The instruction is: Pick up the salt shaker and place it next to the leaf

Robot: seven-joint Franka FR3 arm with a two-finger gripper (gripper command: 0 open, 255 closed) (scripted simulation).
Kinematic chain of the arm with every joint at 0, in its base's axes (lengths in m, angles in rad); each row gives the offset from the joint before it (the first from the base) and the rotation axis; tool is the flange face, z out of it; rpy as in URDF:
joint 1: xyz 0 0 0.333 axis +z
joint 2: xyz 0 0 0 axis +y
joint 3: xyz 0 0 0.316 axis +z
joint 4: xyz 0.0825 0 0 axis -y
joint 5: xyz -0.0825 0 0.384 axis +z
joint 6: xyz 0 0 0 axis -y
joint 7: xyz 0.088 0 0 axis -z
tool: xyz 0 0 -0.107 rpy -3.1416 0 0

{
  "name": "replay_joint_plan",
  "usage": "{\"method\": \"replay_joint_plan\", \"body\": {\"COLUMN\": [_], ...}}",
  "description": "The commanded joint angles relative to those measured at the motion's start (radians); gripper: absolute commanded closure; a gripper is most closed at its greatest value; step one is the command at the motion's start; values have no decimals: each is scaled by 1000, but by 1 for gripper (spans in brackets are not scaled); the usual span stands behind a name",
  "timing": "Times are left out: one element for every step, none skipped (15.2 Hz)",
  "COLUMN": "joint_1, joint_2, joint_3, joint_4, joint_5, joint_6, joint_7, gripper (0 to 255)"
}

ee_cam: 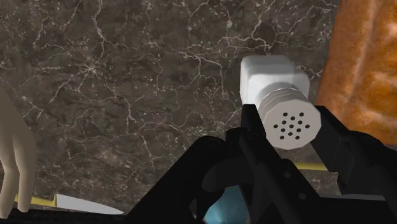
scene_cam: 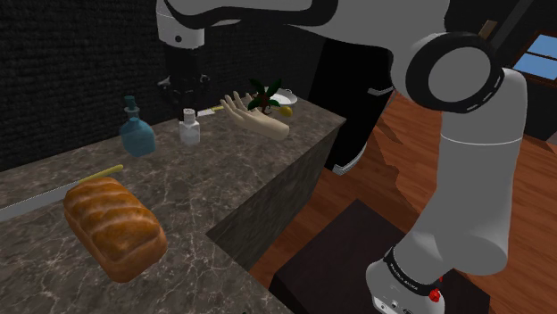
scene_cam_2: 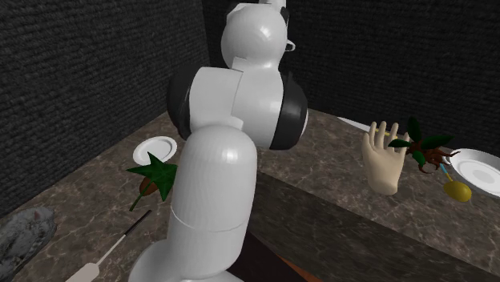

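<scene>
One target: a white salt shaker (scene_cam: 189,128) is seen upright on the marble desk (scene_cam: 223,169), between a blue bottle (scene_cam: 137,130) and a model hand (scene_cam: 254,114).
End effector: the end effector (scene_cam: 184,95) is positioned just above the shaker with its fingers apart; nothing is clasped.
Handling: the shaker is judged light, rigid and smooth, so slipping is possible.
Grip place: the blocky body below the perforated cap (ee_cam: 291,124) is advised, with the jaws set across opposite sides.
Destination: the green leaf (scene_cam_2: 156,173) is found beside a small plate (scene_cam_2: 155,148).
</scene>
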State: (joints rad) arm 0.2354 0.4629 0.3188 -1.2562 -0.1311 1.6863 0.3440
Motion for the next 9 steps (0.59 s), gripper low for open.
{"method": "replay_joint_plan", "body": {"joint_1": [3, 5, 8, 12, 16, 21, 27, 32, 38], "joint_2": [-69, -102, -133, -163, -191, -219, -245, -271, -295], "joint_3": [13, 19, 26, 33, 39, 46, 53, 61, 68], "joint_4": [-100, -148, -193, -235, -275, -312, -348, -381, -413], "joint_5": [15, 23, 31, 38, 46, 54, 62, 70, 78], "joint_6": [31, 47, 62, 76, 88, 99, 109, 119, 127], "joint_7": [25, 38, 51, 64, 77, 90, 103, 116, 130], "gripper": [255, 255, 255, 255, 255, 255, 255, 255, 255]}}
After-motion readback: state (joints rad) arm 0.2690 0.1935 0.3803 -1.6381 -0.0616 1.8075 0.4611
